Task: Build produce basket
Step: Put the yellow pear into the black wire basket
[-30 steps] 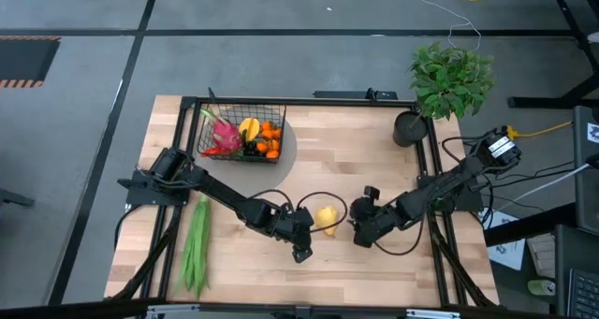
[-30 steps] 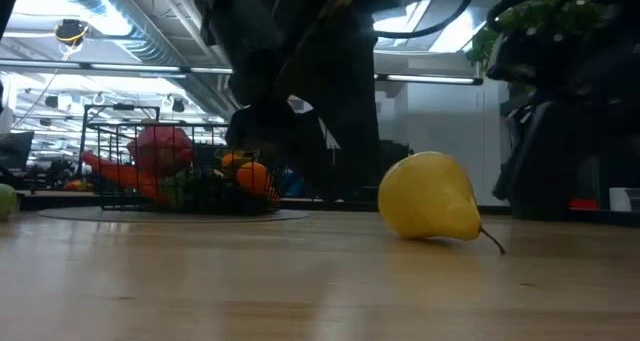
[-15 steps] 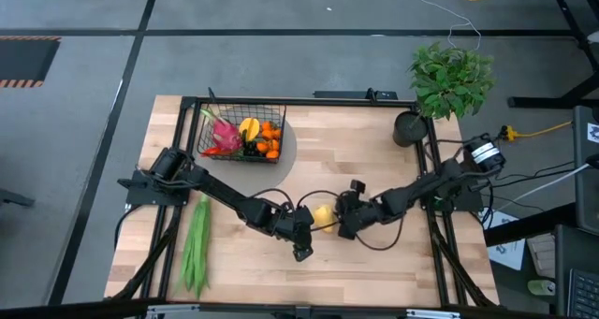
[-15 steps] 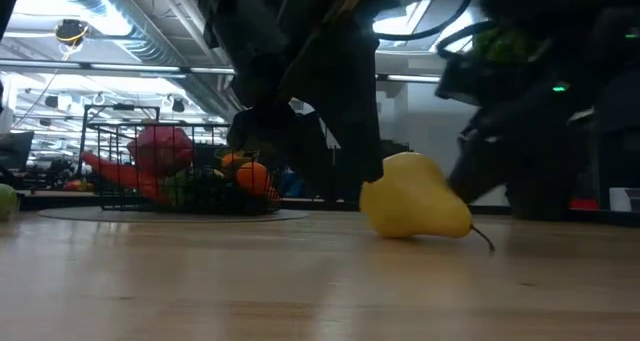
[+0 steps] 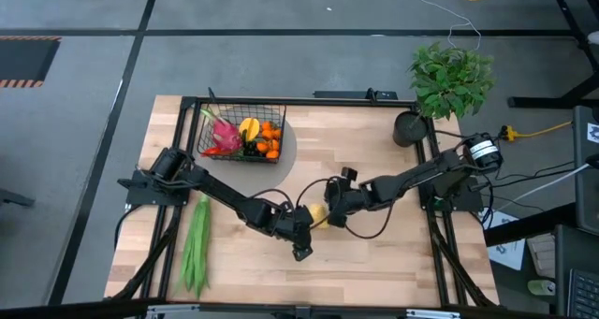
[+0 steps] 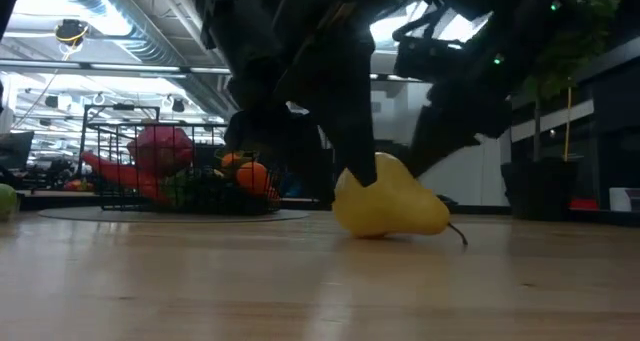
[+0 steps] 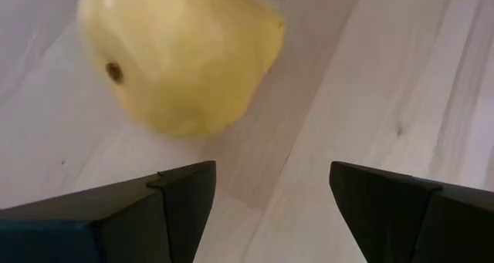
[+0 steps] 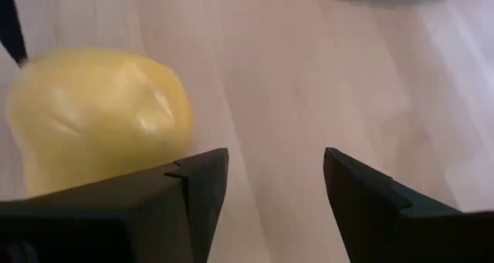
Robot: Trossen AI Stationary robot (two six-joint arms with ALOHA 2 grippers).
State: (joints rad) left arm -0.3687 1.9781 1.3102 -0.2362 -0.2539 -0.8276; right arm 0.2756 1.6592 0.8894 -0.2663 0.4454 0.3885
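No brand, label or writing can be read on anything in view. The yellow pear (image 5: 318, 214) lies on its side on the wooden surface (image 5: 374, 253), roughly midway along its width and nearer the front edge than the back. In the low view its long axis runs level with the surface, the fat end (image 6: 362, 203) towards the basket side and the thin stem (image 6: 458, 233) trailing towards the opposite side.

The left gripper (image 5: 301, 237) sits just beside the pear on its front-left side, jaws spread apart with bare wood between them in its wrist view, the pear (image 7: 181, 55) lying just ahead of them. The right gripper (image 5: 331, 210) is just beside the pear on the other side, jaws likewise parted and holding nothing; the pear (image 8: 96, 116) shows past one finger (image 8: 116, 213).

The basket (image 5: 241, 132) stands near the back-left corner, holding a pink dragon fruit (image 5: 223, 132), oranges (image 5: 270, 130) and other produce. Long green beans (image 5: 195, 244) lie along the left edge.
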